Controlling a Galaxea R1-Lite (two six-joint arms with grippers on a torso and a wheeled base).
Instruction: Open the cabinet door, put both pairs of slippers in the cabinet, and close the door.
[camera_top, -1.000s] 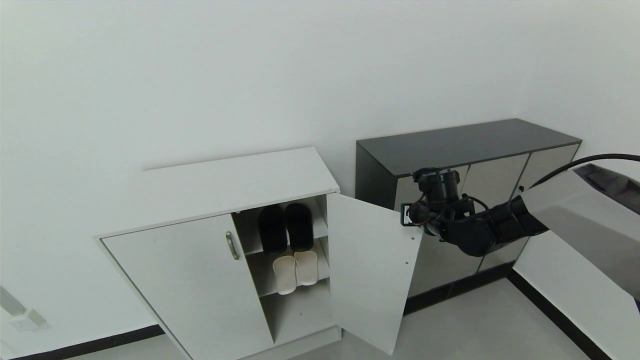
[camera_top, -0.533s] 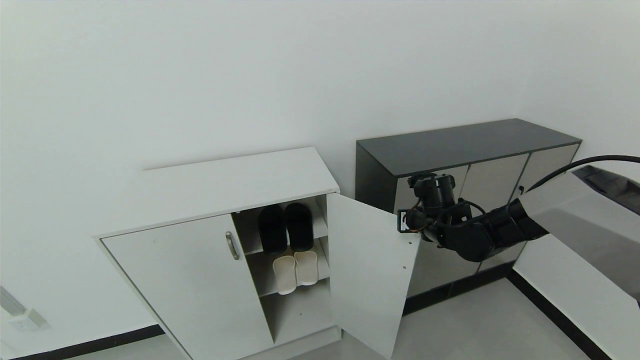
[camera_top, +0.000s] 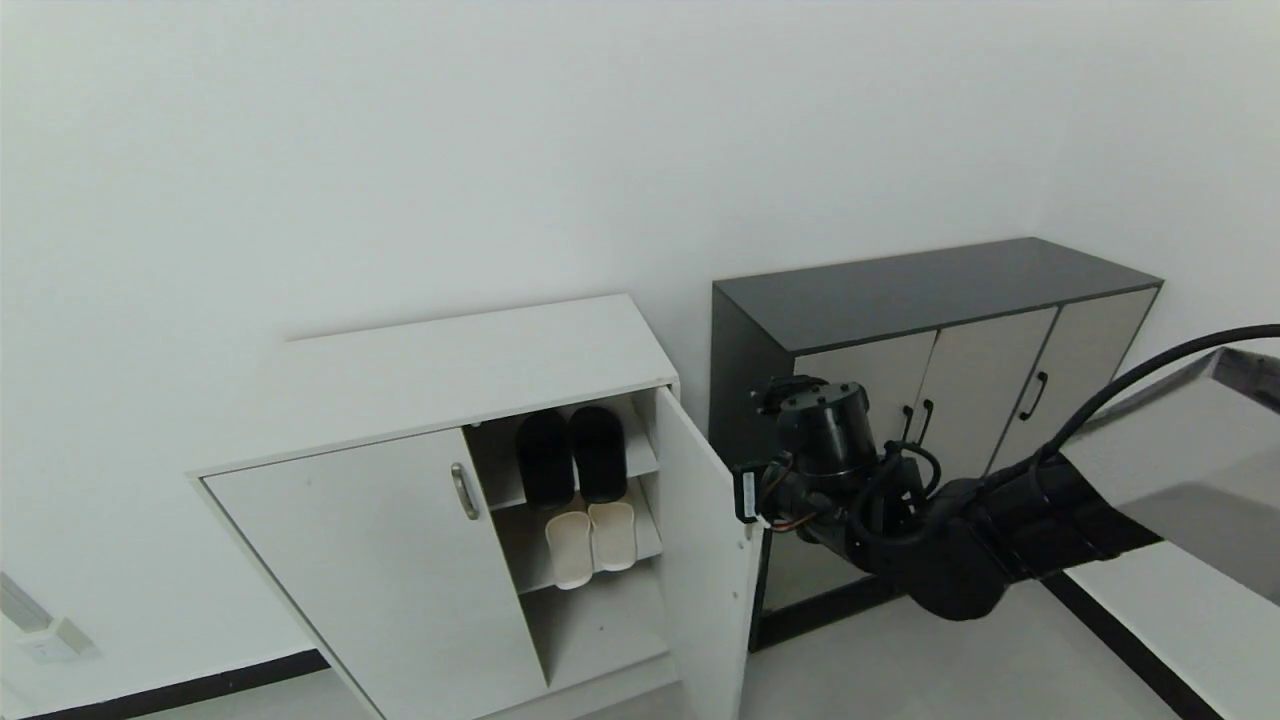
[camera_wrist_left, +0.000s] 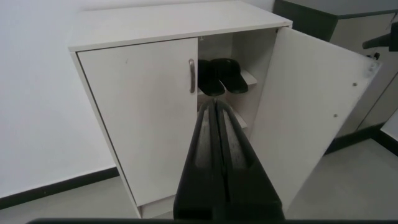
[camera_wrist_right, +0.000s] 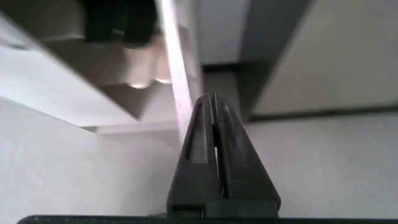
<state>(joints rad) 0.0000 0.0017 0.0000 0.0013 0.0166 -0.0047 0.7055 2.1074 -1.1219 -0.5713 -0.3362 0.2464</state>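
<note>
The white cabinet stands against the wall with its right door partly ajar. A black pair of slippers lies on the upper shelf and a white pair on the shelf below. My right gripper is at the door's free edge, on its outer side. In the right wrist view this gripper is shut, its tips against the door's edge. My left gripper is shut and empty, held back from the cabinet front, facing the left door's handle.
A dark cabinet with grey doors stands right of the white one, close behind my right arm. The left door of the white cabinet is closed. Grey floor lies open in front of both cabinets.
The right door has swung well toward closed, and my right arm has moved left with it at its edge. The slippers have not moved.
</note>
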